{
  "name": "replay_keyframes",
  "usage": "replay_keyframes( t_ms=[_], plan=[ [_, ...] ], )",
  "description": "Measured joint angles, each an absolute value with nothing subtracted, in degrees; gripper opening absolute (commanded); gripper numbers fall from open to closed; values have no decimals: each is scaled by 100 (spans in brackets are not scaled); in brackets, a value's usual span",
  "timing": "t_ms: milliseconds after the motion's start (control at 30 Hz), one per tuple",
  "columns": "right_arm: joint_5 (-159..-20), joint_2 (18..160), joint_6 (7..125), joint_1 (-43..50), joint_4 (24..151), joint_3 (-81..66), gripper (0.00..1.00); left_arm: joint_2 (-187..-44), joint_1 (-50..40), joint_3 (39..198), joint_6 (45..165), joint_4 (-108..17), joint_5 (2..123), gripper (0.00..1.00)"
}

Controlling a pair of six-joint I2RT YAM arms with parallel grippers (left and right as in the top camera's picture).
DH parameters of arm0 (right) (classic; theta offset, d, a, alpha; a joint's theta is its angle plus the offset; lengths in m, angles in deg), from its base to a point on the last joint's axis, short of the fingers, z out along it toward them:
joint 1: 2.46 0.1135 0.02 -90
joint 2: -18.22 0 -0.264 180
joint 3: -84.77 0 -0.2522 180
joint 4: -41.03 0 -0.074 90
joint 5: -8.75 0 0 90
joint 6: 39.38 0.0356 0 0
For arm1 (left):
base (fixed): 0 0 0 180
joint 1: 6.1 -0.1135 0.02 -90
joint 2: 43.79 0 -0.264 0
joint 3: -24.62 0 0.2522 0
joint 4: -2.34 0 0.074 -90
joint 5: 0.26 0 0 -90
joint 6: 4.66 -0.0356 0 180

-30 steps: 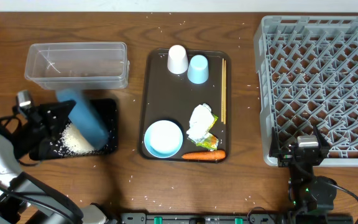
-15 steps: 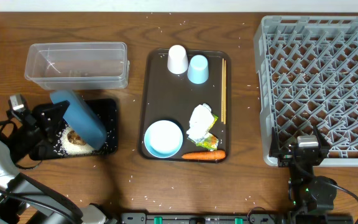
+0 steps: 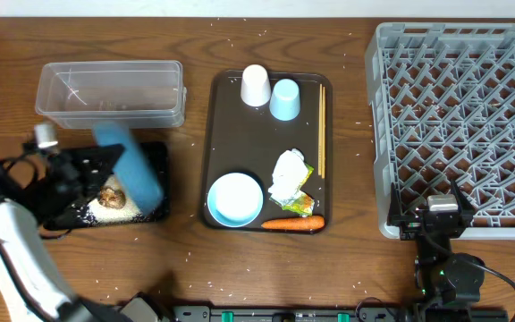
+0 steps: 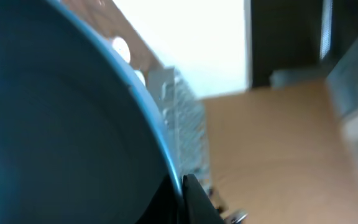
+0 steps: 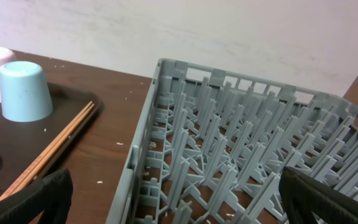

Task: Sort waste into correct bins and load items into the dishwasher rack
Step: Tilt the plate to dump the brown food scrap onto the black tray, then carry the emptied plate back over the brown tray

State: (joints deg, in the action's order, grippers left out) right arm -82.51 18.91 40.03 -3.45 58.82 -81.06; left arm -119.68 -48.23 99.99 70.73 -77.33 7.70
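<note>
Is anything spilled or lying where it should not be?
Yes: rice grains lie scattered over the table, outside the black tray that holds the rice pile. Loose waste belongs in a bin.

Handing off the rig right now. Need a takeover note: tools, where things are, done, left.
Left tool shut on dark-blue dish, tilted over black tray. Right tool open, empty, by rack, no dishes in it.
Done: rice and brown lump in black tray.
Left: carrot, tissue, wrapper, on serving tray, to bins; dish, light-blue bowl, white cup, pale-blue cup, chopsticks to rack.
</note>
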Motion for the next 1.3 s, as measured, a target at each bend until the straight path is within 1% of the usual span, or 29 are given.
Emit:
replay_keyframes(
  t_ms=[133,267,367,567,733,833,1000,1200,1300],
  plan=[
    [-8251,1891,4003,-345,5884,-8106,99,-11422,-3990,10134,7543,-6962,1467,6],
    [-8251,1891,4003,-345,5882,-8106,99,-10897,-2823,10176,8572,-6007,2770,6],
    [-8251,1891,4003,-345,5882,-8106,99,-10618,-1791,10178,9256,-5600,3847,6],
    [-8251,1891,4003,-345,5882,-8106,99,-10563,31,10180,10021,-4905,5539,6],
    [-8251,1891,4003,-345,5882,-8106,99,-10858,1113,10180,10235,-4442,6636,6],
    [-8251,1891,4003,-345,5882,-8106,99,-11203,1583,10180,10321,-4145,7075,6],
    [-8248,1891,4003,-345,5882,-8106,99,-11953,2042,10180,10332,-3567,7443,6],
    [-8248,1891,4003,-345,5882,-8106,99,-12825,2263,10180,10159,-2907,7630,6],
    [-8251,1891,4003,-345,5882,-8106,99,-13120,2261,10180,10109,-2827,7792,6]
  ],
)
